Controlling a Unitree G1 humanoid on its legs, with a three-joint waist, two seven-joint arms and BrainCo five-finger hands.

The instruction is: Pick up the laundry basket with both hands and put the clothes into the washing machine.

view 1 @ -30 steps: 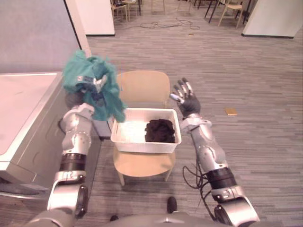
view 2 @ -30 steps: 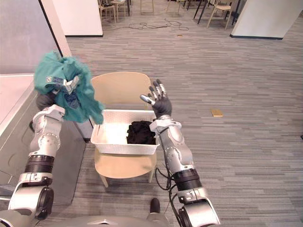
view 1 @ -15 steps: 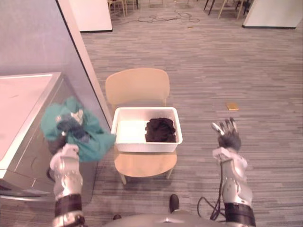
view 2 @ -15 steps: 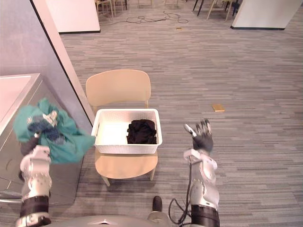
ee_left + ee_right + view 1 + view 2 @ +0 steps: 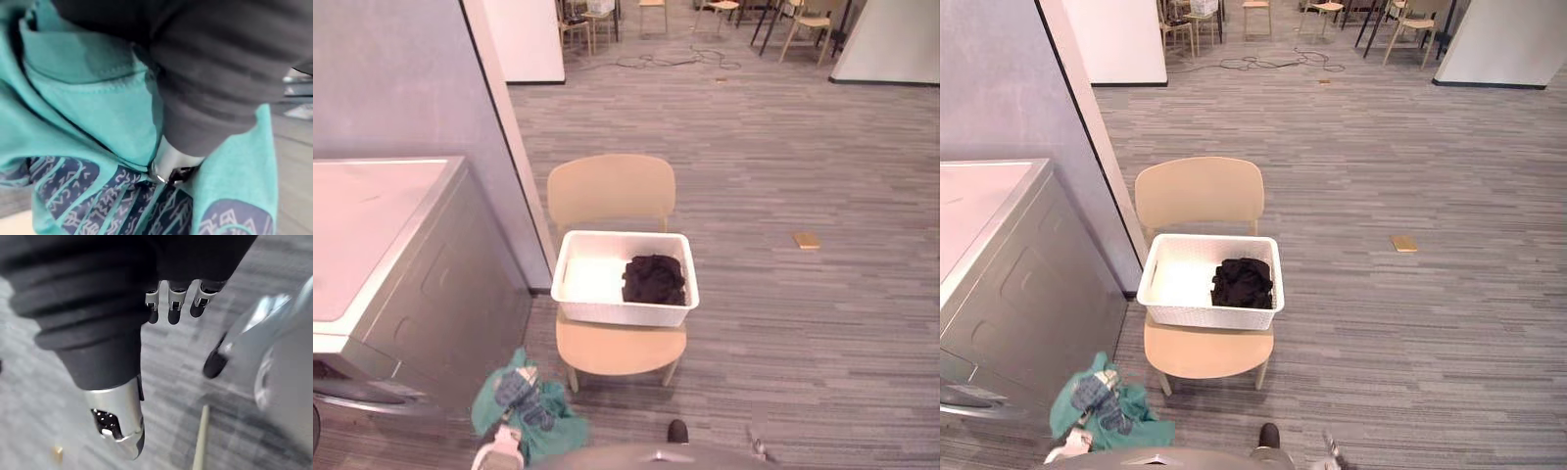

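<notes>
1. Teal shirt (image 5: 524, 406) is bunched around the left hand (image 5: 170, 164). A finger digs into the cloth and grips it, low down and just beside the washer's (image 5: 431, 294) grey front.
2. White basket (image 5: 625, 315) sits on the seat of a tan chair (image 5: 610, 191), well apart from both hands.
3. Black garment (image 5: 654, 280) lies heaped in the basket's right half.
4. Right hand (image 5: 172, 303) hangs low over the grey floor with its fingers loosely straight and its thumb (image 5: 120, 421) spread apart, holding nothing.
</notes>
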